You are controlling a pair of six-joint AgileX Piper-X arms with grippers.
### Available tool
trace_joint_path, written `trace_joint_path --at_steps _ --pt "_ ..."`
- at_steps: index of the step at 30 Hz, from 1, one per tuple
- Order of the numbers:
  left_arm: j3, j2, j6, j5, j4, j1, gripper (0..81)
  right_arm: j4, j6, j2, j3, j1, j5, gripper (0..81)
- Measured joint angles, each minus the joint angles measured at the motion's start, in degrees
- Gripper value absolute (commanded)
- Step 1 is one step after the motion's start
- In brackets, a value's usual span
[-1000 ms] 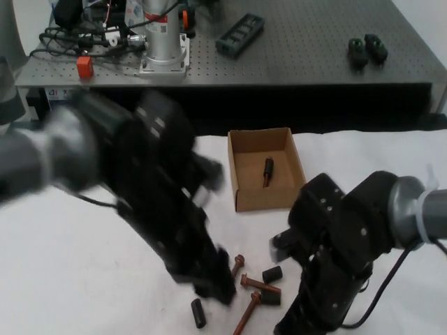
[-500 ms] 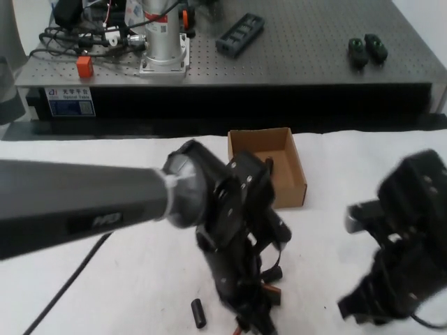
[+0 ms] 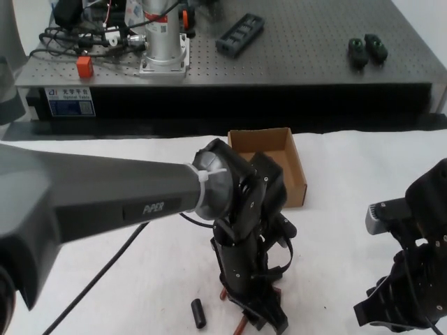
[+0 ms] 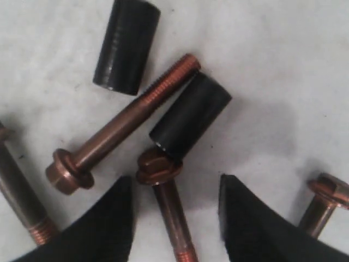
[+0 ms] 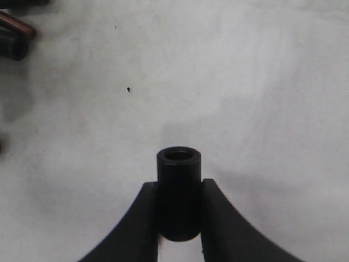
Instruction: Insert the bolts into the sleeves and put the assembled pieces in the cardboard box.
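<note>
Left arm has come down over the loose bolts; right arm has drawn back. Left gripper [image 4: 175, 183] stands wide open astride a flat-lying bolt [image 4: 172, 213], whose head touches a loose sleeve [image 4: 191, 117]. Right gripper [image 5: 180, 186] clamps a held sleeve [image 5: 179, 164], bore pointing out past the fingertips. Cardboard box [image 3: 260, 139] interior is partly hidden by the left arm.

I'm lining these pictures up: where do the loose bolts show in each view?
High view: loose bolts at the bottom edge, mid-picture.
Left wrist view: bolts spread just ahead of the left claw.
Right wrist view: one bolt at the edge, far from the right claw.
Shared landmark: the white cloth.
</note>
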Motion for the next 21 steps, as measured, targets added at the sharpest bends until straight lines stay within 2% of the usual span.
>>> trace_joint_path --at_steps 3,4,5,10,18,21 --pt "0.0 0.0 -0.54 -0.14 0.26 0.0 12.2 0.05 0.0 0.0 0.0 0.0 -0.42 0.1" --pt "0.0 0.0 -0.71 -0.22 0.25 0.0 2.5 0.05 0.0 0.0 0.0 0.0 -1.01 0.1" --pt "0.0 0.0 -0.95 -0.19 0.25 0.0 0.3 -0.16 0.21 0.0 0.0 0.0 -2.09 0.1" --pt "0.0 0.14 -1.51 -0.26 0.25 0.0 0.7 -3.38 1.45 -0.94 0.79 0.0 -8.03 0.1" --pt "1.05 -3.85 -5.36 0.03 -1.73 1.55 0.7 -16.54 10.73 -11.55 8.46 1.0 -29.4 0.1" --pt "5.54 -12.3 -9.52 2.75 -10.29 4.26 0.7 -21.6 13.84 -12.58 10.57 2.88 -34.26 0.1"
